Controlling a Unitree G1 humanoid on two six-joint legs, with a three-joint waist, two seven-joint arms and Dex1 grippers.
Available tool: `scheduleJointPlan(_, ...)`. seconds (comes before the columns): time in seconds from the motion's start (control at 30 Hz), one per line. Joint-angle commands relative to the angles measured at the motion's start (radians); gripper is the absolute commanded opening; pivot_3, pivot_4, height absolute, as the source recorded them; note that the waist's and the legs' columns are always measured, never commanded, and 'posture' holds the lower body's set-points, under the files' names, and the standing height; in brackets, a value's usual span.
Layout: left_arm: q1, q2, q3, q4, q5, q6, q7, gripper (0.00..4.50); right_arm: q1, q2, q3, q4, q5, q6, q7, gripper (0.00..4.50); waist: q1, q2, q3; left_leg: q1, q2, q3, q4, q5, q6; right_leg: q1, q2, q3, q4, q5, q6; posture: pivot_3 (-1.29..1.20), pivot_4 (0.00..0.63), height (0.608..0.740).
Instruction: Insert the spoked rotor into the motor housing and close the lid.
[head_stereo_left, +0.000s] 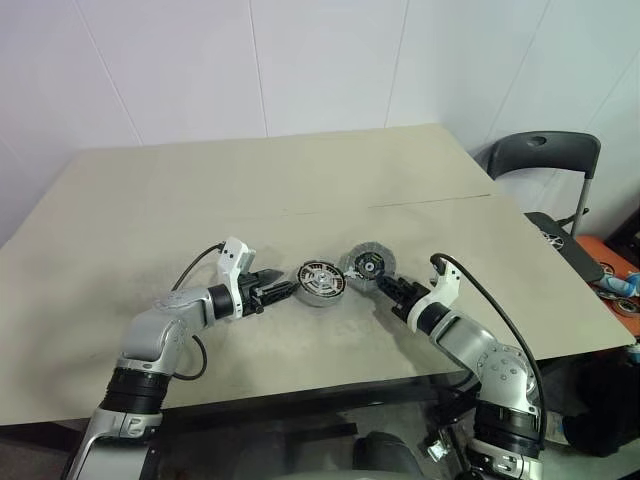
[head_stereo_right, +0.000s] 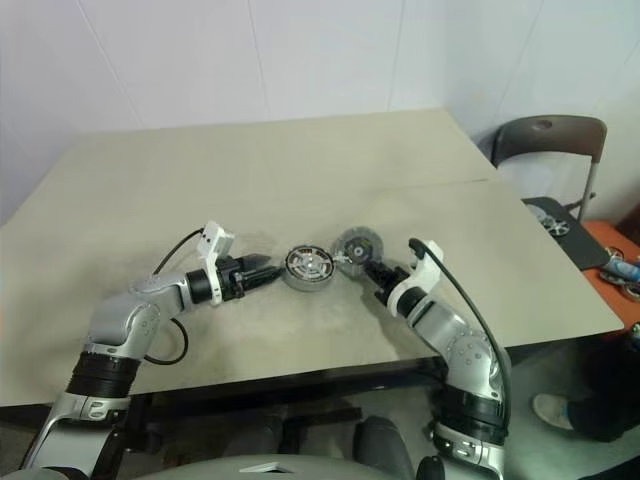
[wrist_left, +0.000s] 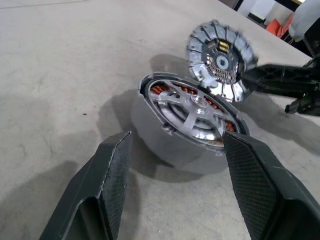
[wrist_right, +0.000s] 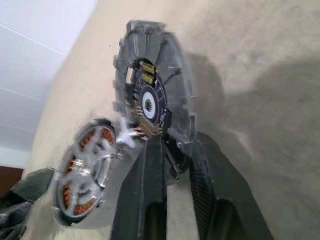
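Observation:
The motor housing (head_stereo_left: 318, 283), a short silver ring with coppery coils, stands on the tan table (head_stereo_left: 200, 200) near its front. The spoked rotor (wrist_left: 195, 110) lies inside it, spokes and hub facing up. My left gripper (head_stereo_left: 283, 291) is open, one finger (wrist_left: 112, 175) on each side just short of the housing's wall. The lid (head_stereo_left: 367, 263), a grey ribbed disc, stands tilted on edge right beside the housing, its inner face with a dark centre towards me. My right gripper (head_stereo_left: 385, 285) is shut on the lid's lower rim (wrist_right: 150, 95).
A dark folding chair (head_stereo_left: 545, 155) stands off the table's right side, with a black case (head_stereo_left: 570, 245) and small items beyond the right edge. A seam (head_stereo_left: 430, 203) runs across the tabletop behind the parts. The front edge lies close below both arms.

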Motion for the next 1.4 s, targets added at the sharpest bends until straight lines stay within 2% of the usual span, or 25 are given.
scheduleJointPlan(0.03, -0.016, 0.0, 0.007, 0.013, 0.009, -0.033, -0.016, 3.07, -0.021, -0.091, 0.151, -0.069, -0.086, -0.013, 0.091, 0.1, 0.0, 0.0, 0.0, 0.0, 0.0, 0.0, 0.0, 0.0, 0.0, 0.0, 0.0, 0.0, 0.0, 0.0, 0.0, 0.0, 0.0, 0.74)
scheduleJointPlan(0.27, -0.025, -0.004, 0.005, 0.052, 0.02, -0.063, -0.033, 3.07, -0.141, -0.307, 0.488, -0.151, -0.326, -0.146, 0.312, 0.1, -0.001, 0.0, 0.0, 0.0, 0.0, 0.0, 0.0, 0.0, 0.0, -0.001, 0.001, 0.0, 0.0, 0.0, 0.0, 0.0, 0.0, 0.74)
scheduleJointPlan(0.33, -0.026, -0.007, 0.008, 0.056, 0.023, -0.068, -0.032, 3.07, -0.168, -0.342, 0.544, -0.138, -0.39, -0.192, 0.353, 0.1, 0.0, -0.001, 0.001, 0.0, 0.0, 0.0, 0.0, 0.001, 0.002, -0.001, 0.002, 0.0, 0.0, 0.0, 0.0, 0.0, 0.0, 0.74)
scheduleJointPlan(0.63, 0.001, -0.015, 0.022, -0.003, 0.01, -0.034, -0.004, 3.07, -0.186, -0.461, 0.617, -0.105, -0.53, -0.313, 0.546, 0.1, 0.004, -0.003, 0.001, -0.001, 0.0, 0.001, 0.002, 0.002, 0.003, -0.001, 0.002, 0.0, 0.0, 0.001, -0.002, 0.0, 0.0, 0.74)
scheduleJointPlan(0.83, -0.01, -0.02, 0.029, -0.016, 0.001, -0.012, 0.015, 3.07, -0.199, -0.468, 0.632, -0.109, -0.574, -0.369, 0.624, 0.1, 0.002, -0.004, 0.001, -0.001, 0.0, 0.0, 0.002, 0.002, 0.003, -0.001, 0.003, 0.0, 0.001, 0.001, -0.001, 0.0, 0.0, 0.74)
scheduleJointPlan(1.07, -0.014, -0.029, 0.034, -0.054, -0.008, 0.024, 0.039, 3.07, -0.276, -0.421, 0.647, -0.087, -0.592, -0.334, 0.674, 2.25, 0.004, -0.004, 0.001, 0.0, 0.0, 0.0, 0.004, 0.002, 0.003, -0.001, 0.004, 0.0, 0.004, 0.002, -0.003, 0.0, 0.0, 0.74)
scheduleJointPlan(1.23, -0.009, -0.03, 0.041, -0.087, -0.024, 0.052, 0.061, 3.07, -0.343, -0.39, 0.609, -0.093, -0.516, -0.204, 0.706, 2.25, 0.006, -0.005, 0.001, 0.0, 0.001, 0.0, 0.007, 0.002, 0.002, 0.0, 0.003, 0.0, 0.006, 0.002, -0.004, 0.0, 0.0, 0.74)
scheduleJointPlan(1.4, -0.004, -0.032, 0.045, -0.103, -0.031, 0.068, 0.075, 3.07, -0.338, -0.48, 0.59, -0.145, -0.414, -0.124, 0.852, 2.25, 0.011, -0.005, 0.001, -0.001, 0.0, 0.0, 0.007, 0.002, 0.002, 0.0, 0.002, 0.0, 0.006, 0.002, -0.004, 0.0, 0.0, 0.74)
